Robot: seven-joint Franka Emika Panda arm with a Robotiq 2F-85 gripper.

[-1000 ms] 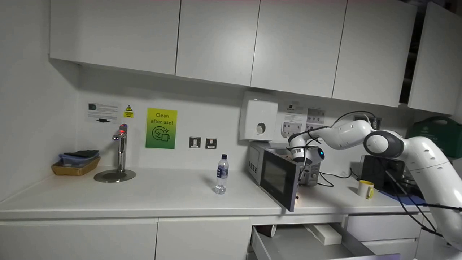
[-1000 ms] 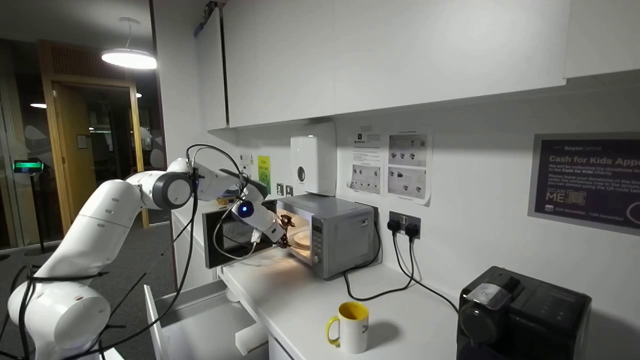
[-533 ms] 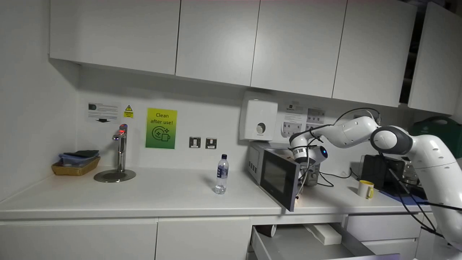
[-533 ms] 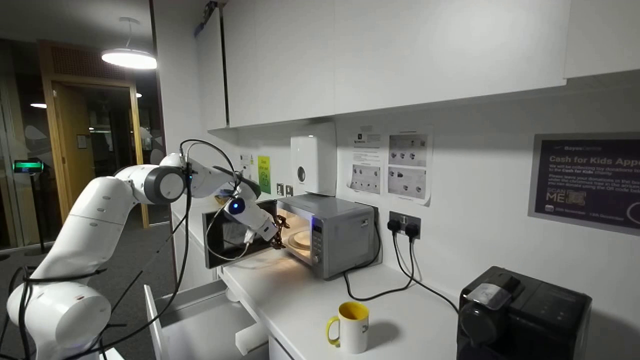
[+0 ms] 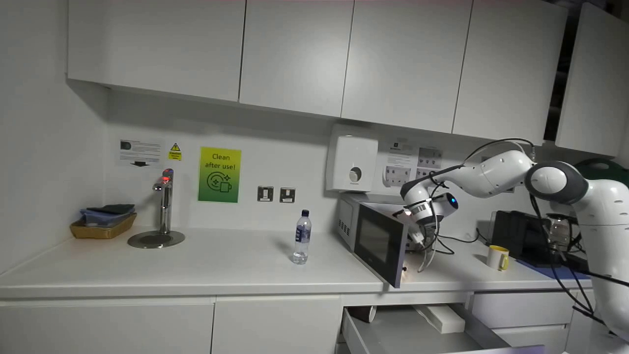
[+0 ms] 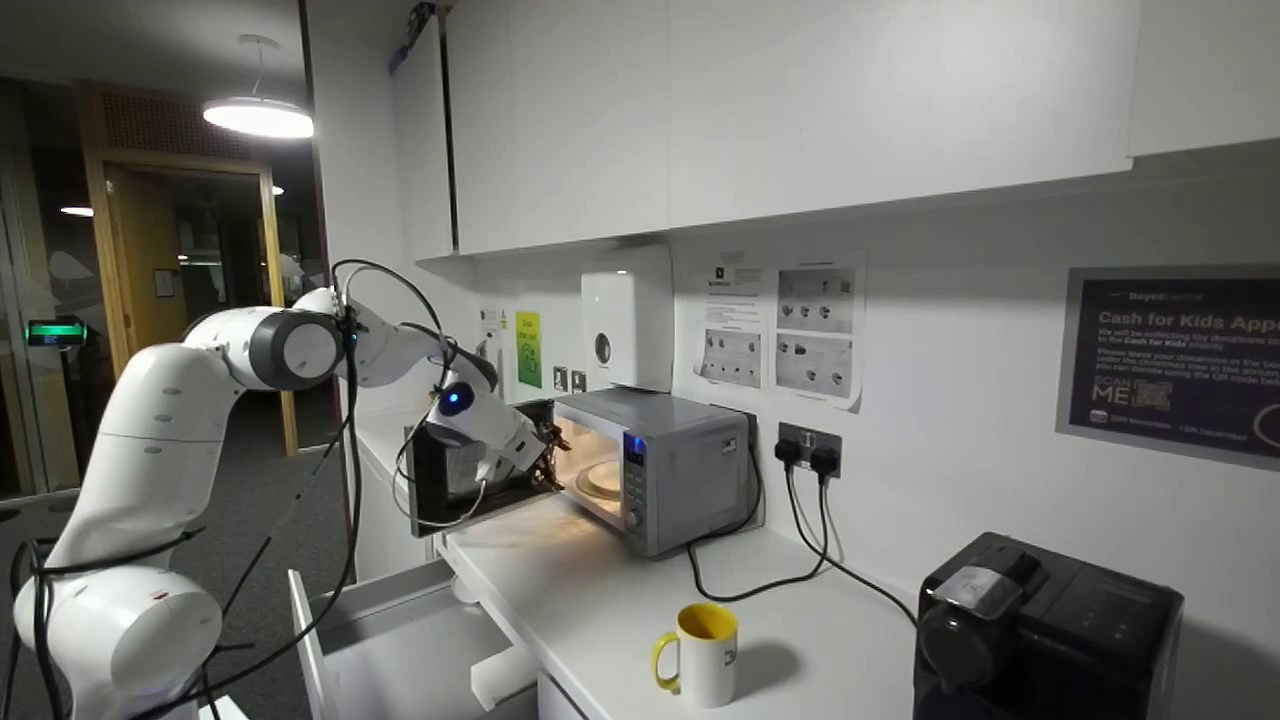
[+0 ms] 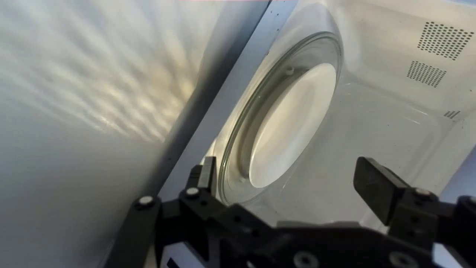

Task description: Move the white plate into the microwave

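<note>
Inside the microwave (image 6: 700, 485), the white plate (image 7: 293, 126) lies on the glass turntable (image 7: 236, 160), seen obliquely in the wrist view under warm light. Before the microwave's opening hangs the gripper (image 7: 286, 169), its fingers (image 7: 375, 186) wide apart, with the plate beyond their tips and clear of them. At one side of the microwave the door (image 5: 376, 241) stands open; past it, on the counter (image 5: 211, 265), is an upright water bottle (image 5: 301, 241). On the microwave's opposite side stands a white mug (image 6: 705, 665) with yellow interior and handle. Above the microwave is a wall-mounted white box (image 5: 352, 155); below the microwave, an open drawer (image 5: 398, 339), visible in both exterior views.
</note>
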